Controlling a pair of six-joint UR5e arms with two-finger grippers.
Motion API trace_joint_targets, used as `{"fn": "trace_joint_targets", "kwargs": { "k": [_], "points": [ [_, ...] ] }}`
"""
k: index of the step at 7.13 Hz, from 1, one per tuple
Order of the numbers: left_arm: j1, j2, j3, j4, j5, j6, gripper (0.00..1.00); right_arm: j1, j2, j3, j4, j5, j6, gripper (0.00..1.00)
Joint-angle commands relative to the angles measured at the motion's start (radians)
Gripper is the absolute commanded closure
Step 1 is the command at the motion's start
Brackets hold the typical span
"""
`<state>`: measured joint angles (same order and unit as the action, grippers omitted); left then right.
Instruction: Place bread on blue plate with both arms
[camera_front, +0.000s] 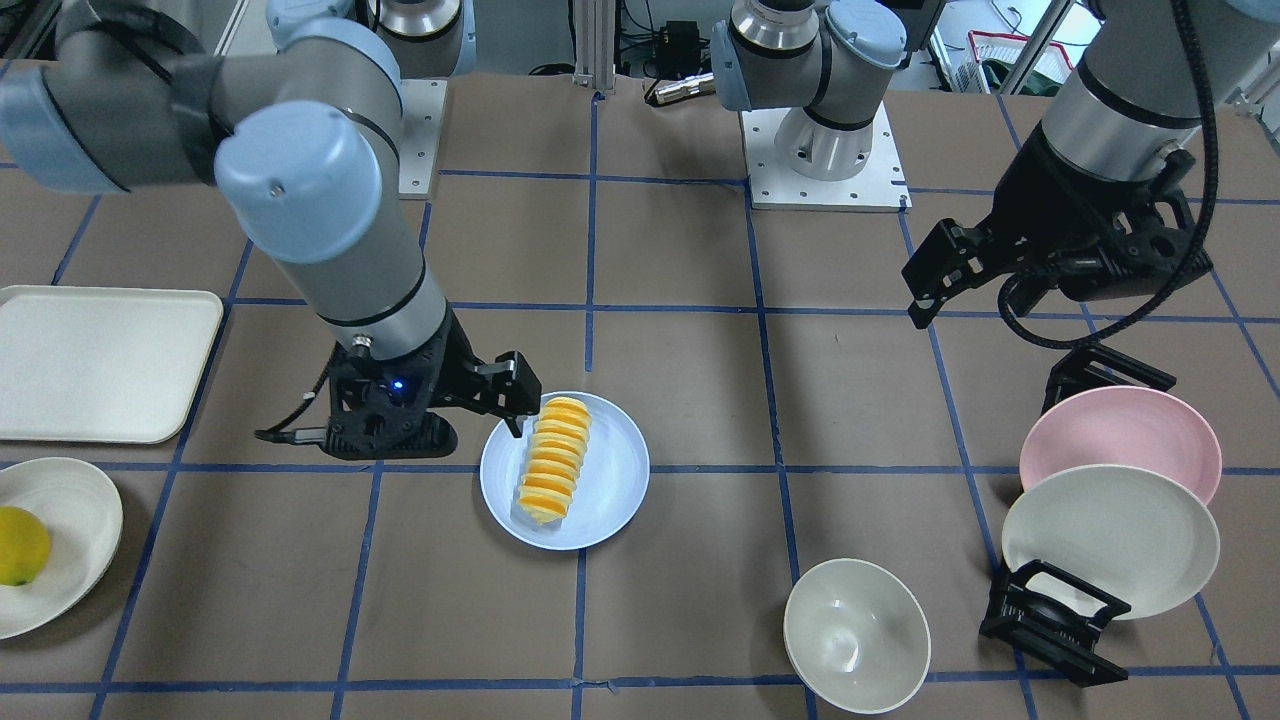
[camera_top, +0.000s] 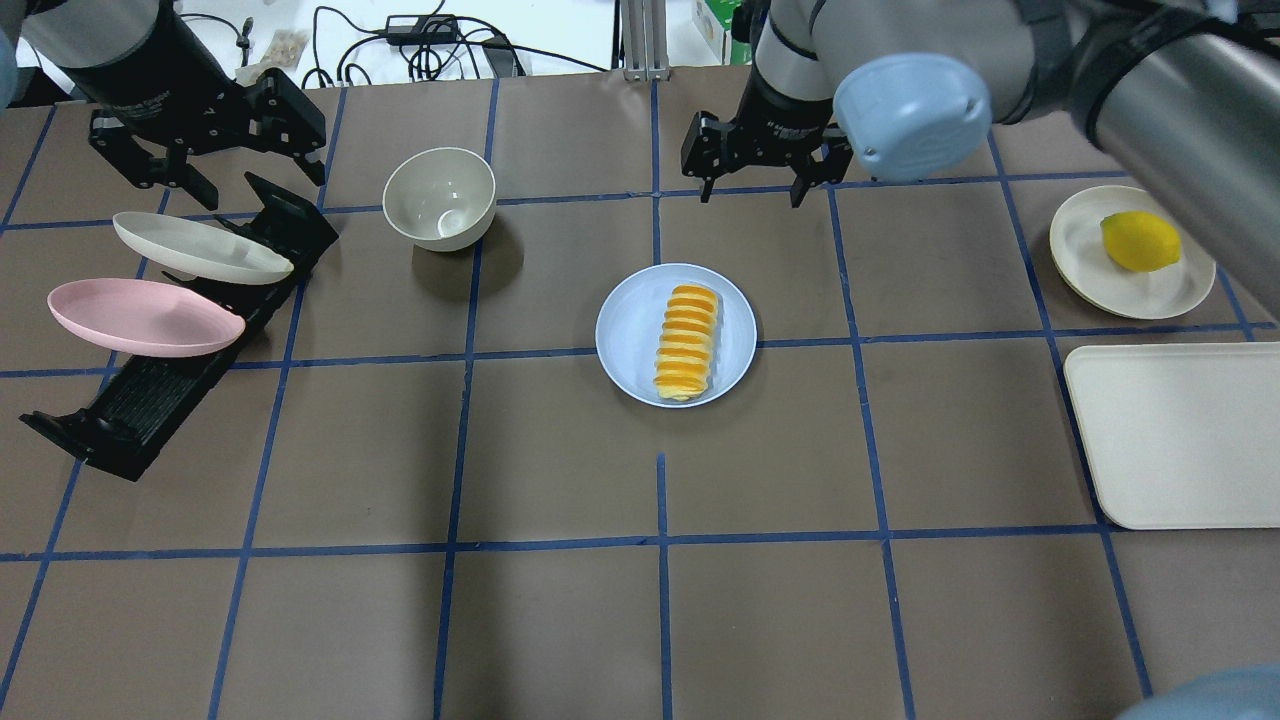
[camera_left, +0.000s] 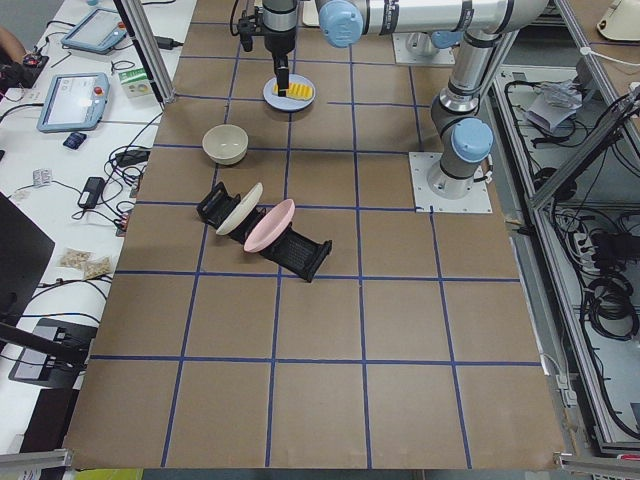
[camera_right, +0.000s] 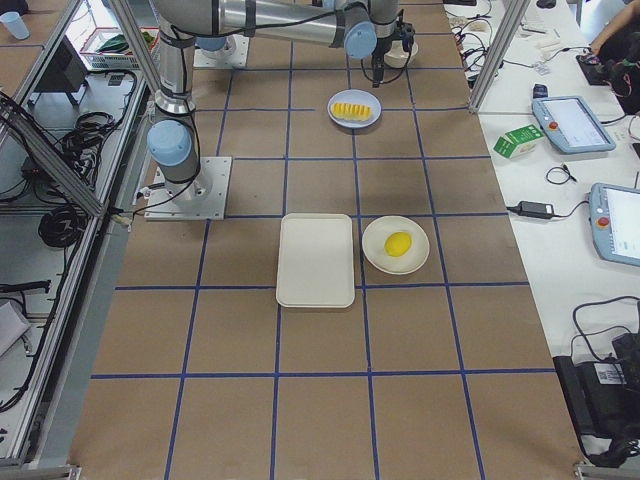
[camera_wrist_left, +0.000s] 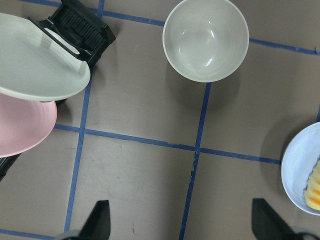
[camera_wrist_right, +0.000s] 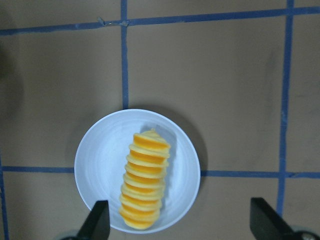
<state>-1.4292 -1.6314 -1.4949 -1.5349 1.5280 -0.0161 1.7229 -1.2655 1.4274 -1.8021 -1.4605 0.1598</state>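
Note:
The bread, a row of orange-yellow slices, lies on the blue plate at the table's middle. It also shows in the front view and the right wrist view. My right gripper is open and empty. It hangs above the table just beyond the plate's far edge; in the front view one finger stands beside the bread's end. My left gripper is open and empty above bare table between the dish rack and the plate. Its wrist view shows part of the plate and the bread's end.
A black dish rack at the left holds a cream plate and a pink plate. A cream bowl stands beside it. At the right are a lemon on a cream plate and a cream tray.

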Motion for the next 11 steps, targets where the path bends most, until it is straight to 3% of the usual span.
{"fn": "trace_joint_targets", "kwargs": {
  "k": [1, 2, 3, 5, 7, 11],
  "points": [
    [-0.051, -0.004, -0.019, -0.014, 0.003, 0.079, 0.0, -0.055, -0.13, -0.033, 0.198, -0.104, -0.081, 0.0],
    [-0.091, 0.013, -0.039, -0.011, 0.007, 0.079, 0.0, -0.127, -0.191, -0.033, 0.293, -0.119, -0.15, 0.0],
    [-0.127, 0.008, -0.054, -0.017, 0.012, 0.079, 0.0, -0.153, -0.237, -0.03, 0.314, -0.12, -0.157, 0.0],
    [-0.142, 0.053, -0.067, -0.042, 0.015, 0.088, 0.0, -0.146, -0.224, 0.025, 0.268, -0.119, -0.155, 0.0],
    [-0.087, 0.062, -0.067, -0.077, 0.047, 0.152, 0.0, -0.141, -0.247, 0.114, 0.132, -0.126, -0.167, 0.0],
    [-0.039, 0.067, -0.065, -0.077, 0.035, 0.139, 0.0, -0.141, -0.23, 0.084, 0.136, -0.133, -0.172, 0.0]
  ]
}}
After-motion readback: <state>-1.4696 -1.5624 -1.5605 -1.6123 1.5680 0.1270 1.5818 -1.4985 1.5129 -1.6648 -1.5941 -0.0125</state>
